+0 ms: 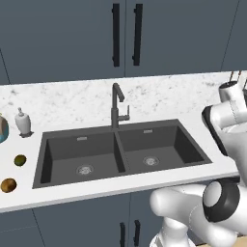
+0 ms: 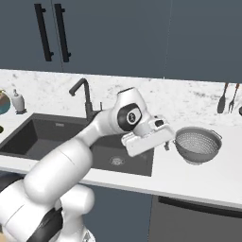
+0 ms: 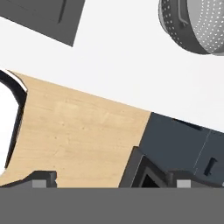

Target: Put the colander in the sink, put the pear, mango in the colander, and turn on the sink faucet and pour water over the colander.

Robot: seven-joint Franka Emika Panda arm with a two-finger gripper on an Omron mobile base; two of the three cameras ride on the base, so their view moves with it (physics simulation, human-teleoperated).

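Silvery colander [image 2: 197, 144] sits on worktop [image 2: 189, 177] right of sink [image 2: 47, 137]; fingers [image 3: 38, 180] spread wide, holding nothing.

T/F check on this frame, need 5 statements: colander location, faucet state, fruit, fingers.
1. The colander sits on the counter to the right of the sink. True.
2. Water is running from the sink faucet. False: no stream shows; both basins are dry and empty.
3. The gripper has its fingers shut on the colander's rim. False: they stand open, short of the colander and holding nothing.
4. Two small round fruits lie on the counter left of the sink. True.
5. A fruit already lies in the colander. False: its bowl is empty.
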